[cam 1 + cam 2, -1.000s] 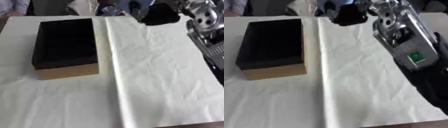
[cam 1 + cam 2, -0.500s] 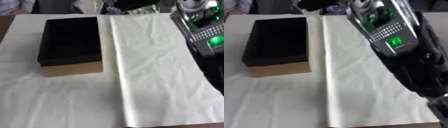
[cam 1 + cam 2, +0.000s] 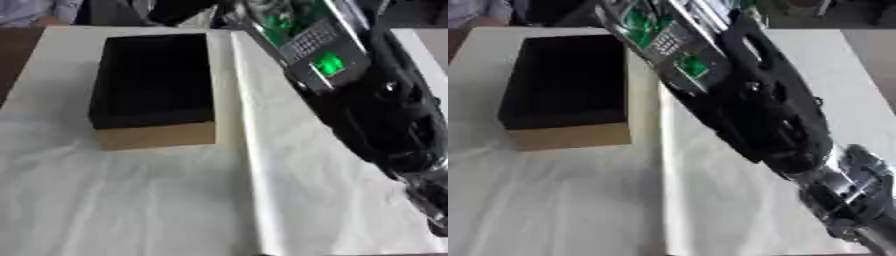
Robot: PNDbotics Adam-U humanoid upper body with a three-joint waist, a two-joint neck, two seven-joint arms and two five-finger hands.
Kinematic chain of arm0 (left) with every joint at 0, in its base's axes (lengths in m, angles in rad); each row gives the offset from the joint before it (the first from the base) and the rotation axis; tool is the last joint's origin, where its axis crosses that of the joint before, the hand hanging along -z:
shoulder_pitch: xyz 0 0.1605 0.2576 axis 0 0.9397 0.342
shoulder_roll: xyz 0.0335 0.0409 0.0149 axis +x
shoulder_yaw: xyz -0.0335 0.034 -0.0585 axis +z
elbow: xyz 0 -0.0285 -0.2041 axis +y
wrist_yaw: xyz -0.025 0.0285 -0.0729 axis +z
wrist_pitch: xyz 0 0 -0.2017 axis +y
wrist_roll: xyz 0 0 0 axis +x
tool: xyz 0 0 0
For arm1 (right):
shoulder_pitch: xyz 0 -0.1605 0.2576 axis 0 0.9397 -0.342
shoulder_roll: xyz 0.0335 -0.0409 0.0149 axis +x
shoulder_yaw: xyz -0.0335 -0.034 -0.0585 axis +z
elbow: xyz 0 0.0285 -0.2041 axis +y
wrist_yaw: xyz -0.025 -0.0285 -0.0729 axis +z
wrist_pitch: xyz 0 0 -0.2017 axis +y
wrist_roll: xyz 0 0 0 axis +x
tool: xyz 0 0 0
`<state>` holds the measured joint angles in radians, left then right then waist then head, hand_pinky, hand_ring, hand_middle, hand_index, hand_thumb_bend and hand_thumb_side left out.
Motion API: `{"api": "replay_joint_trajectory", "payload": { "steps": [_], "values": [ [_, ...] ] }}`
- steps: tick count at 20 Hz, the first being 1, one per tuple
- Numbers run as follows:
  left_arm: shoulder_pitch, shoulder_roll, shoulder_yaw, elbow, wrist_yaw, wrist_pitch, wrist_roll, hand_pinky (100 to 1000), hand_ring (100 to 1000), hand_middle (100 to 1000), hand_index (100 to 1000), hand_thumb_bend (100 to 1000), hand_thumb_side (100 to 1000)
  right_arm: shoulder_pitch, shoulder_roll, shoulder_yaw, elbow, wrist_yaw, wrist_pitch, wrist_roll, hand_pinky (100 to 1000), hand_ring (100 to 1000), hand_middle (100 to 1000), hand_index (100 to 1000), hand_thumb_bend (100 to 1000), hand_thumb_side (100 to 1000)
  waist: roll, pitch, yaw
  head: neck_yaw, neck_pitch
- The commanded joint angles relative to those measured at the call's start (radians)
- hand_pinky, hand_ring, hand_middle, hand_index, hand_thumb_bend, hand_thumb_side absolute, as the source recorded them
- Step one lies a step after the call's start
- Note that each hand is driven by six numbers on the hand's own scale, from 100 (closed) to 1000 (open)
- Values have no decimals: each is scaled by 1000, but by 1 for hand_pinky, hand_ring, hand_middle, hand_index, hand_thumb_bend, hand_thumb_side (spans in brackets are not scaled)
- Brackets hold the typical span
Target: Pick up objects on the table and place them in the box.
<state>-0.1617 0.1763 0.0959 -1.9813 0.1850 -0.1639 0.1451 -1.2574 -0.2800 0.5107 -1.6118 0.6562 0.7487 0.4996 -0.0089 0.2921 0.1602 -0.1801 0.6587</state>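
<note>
So the open cardboard box with the black lining (image 3: 153, 80) sits in the upper left of the frame on a white creased cloth (image 3: 157, 200) that covers the table, tan front wall facing the camera, and as far as I can see it's empty inside, though the lining is so dark I wouldn't swear to it. The right arm (image 3: 754, 115) comes in from the lower right and runs diagonally across to the top middle, black shell with a grey panel and a green light, forearm stretched well out over the cloth just right of the box. At its far end there's a dark shape (image 3: 179, 9) at the top edge, beyond the box's far wall, which I take to be the right hand, maybe with something light blue in it. Can't tell if the fingers are curled round anything or not, it's mostly cut off by the frame. No loose objects showing anywhere on the cloth. My guess is the step is a carry toward the box, so the thing to get right is bringing the hand over the box's middle, clear of the far wall, and lowering inside before letting go so nothing bounces off the rim. Left hand isn't visible in either view.
</note>
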Motion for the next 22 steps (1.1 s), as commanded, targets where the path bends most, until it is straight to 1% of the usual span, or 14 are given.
{"api": "replay_joint_trajectory", "payload": {
  "steps": [1, 7, 15, 18, 19, 22],
  "values": [
    [-12, 15, -4, -19, 3, -1, -7, 1000, 694, 685, 865, 100, 627, -33, 20, 3, 65, 22, 35, 88, 641, 646, 660, 832, 100, 100, 2, -16, 4, -8, 2],
    [-12, 14, -5, -19, 4, 1, -10, 1000, 695, 686, 865, 100, 629, -43, 31, 8, 154, 63, -9, 135, 647, 655, 669, 821, 100, 100, 1, -16, 4, -8, -2],
    [-9, 11, -4, -19, 2, 3, -11, 1000, 695, 686, 865, 100, 631, -40, 15, -2, 168, 92, -32, 179, 652, 661, 673, 811, 100, 100, 3, -14, -1, -2, -6],
    [-9, 10, -5, -19, 3, 4, -12, 1000, 695, 686, 865, 100, 632, -40, 17, 0, 175, 88, -48, 213, 687, 681, 683, 817, 100, 100, 4, -13, -2, -3, -6],
    [-9, 9, -6, -19, 3, 4, -12, 1000, 696, 686, 865, 100, 631, -40, 18, 1, 178, 87, -56, 225, 702, 703, 692, 822, 100, 100, 4, -13, -1, -4, -6],
    [-8, 9, -5, -19, 3, 3, -12, 1000, 696, 687, 865, 100, 630, -39, 24, -3, 198, 97, -88, 271, 736, 739, 718, 832, 100, 100, 6, -13, 2, -5, -5]
  ]
}}
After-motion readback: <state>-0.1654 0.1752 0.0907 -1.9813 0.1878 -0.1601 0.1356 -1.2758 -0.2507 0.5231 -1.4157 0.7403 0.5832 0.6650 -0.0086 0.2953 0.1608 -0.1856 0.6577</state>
